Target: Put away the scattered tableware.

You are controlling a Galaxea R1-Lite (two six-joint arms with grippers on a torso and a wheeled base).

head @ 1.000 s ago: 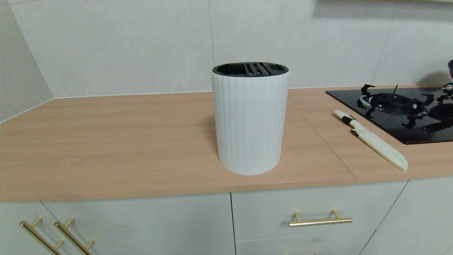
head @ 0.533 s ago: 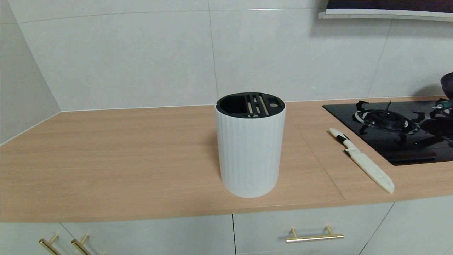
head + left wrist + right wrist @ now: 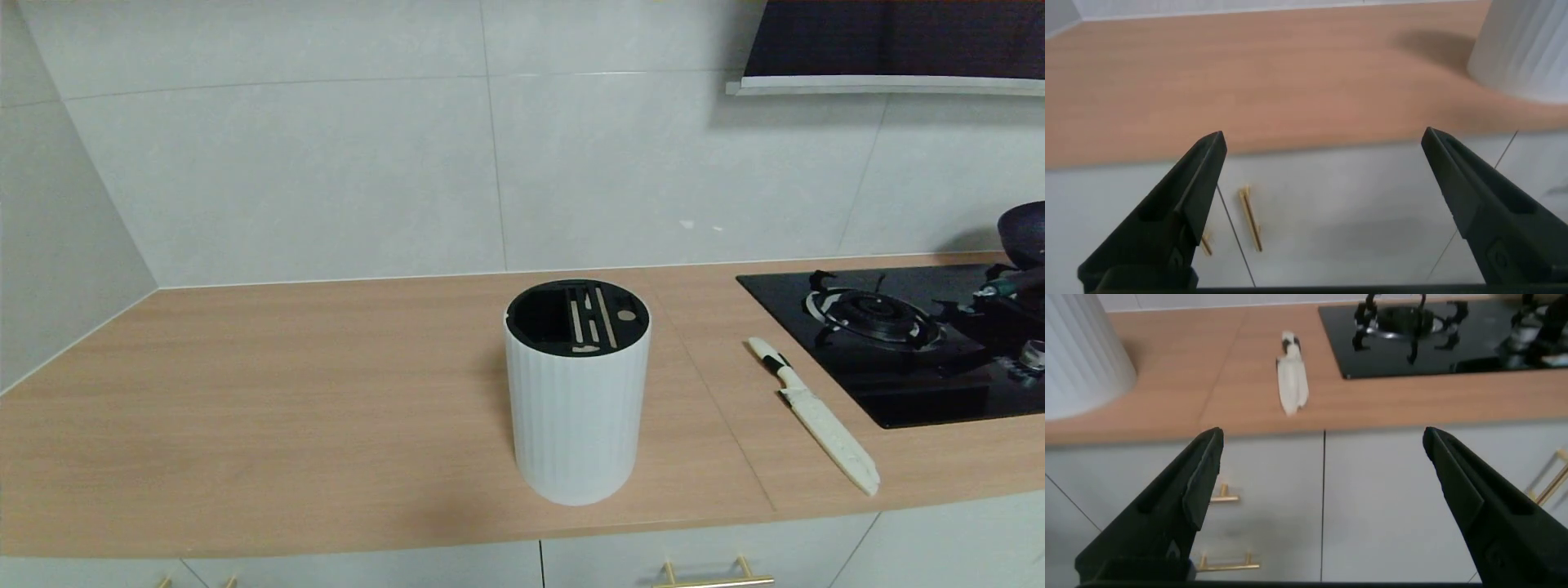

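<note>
On the counter (image 3: 286, 408), knife (image 3: 816, 420) and holder (image 3: 577, 416) stay put; the camera rose.

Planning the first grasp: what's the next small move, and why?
Probably raise the right pincer and bring it forward over the knife. The knife lies flat on the counter, to the right of the holder and so on that arm's side. The pincer is open and empty, low in front of the cabinet below the counter's edge.
</note>
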